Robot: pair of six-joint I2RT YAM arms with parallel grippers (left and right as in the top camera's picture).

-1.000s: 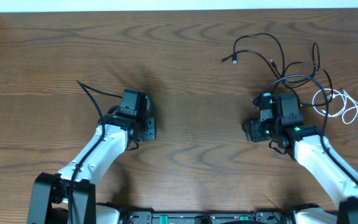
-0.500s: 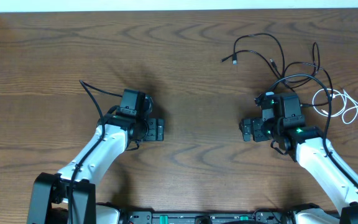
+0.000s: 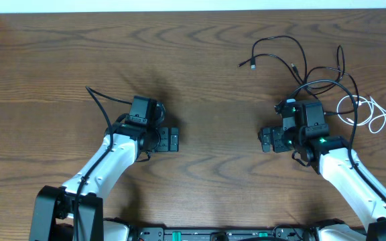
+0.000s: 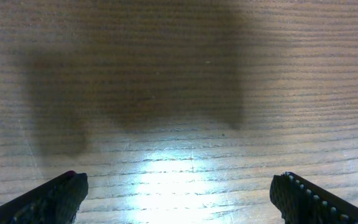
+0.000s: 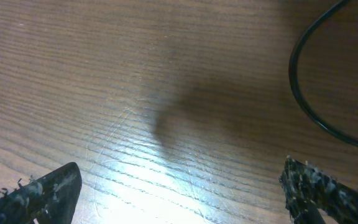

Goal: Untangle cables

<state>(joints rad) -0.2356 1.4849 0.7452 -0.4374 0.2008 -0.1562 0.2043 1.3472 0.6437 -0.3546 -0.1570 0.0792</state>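
Widens left gripper [image 3: 169, 140] and right gripper [image 3: 267, 139] to full spread, gripping nothing. Leaves tangled thin black and white cords [image 3: 320, 82] untouched behind right gripper.

Black cords [image 3: 283, 37] partly hidden under right arm [image 3: 344, 166], plug ends [image 3: 241, 65] too small, fingers [image 5: 42, 190] cropped at edge

Upper right of the overhead view: a loose tangle of thin black cords [image 3: 322, 82], looping and crossing flat on the wood. One small plug end [image 3: 242, 65] pointing left, clear of the loops. At the right edge, just beside the tangle, a thin white cord [image 3: 374, 114] coiled in small loops. In the right wrist view, upper right, one black curve [image 5: 294, 81].
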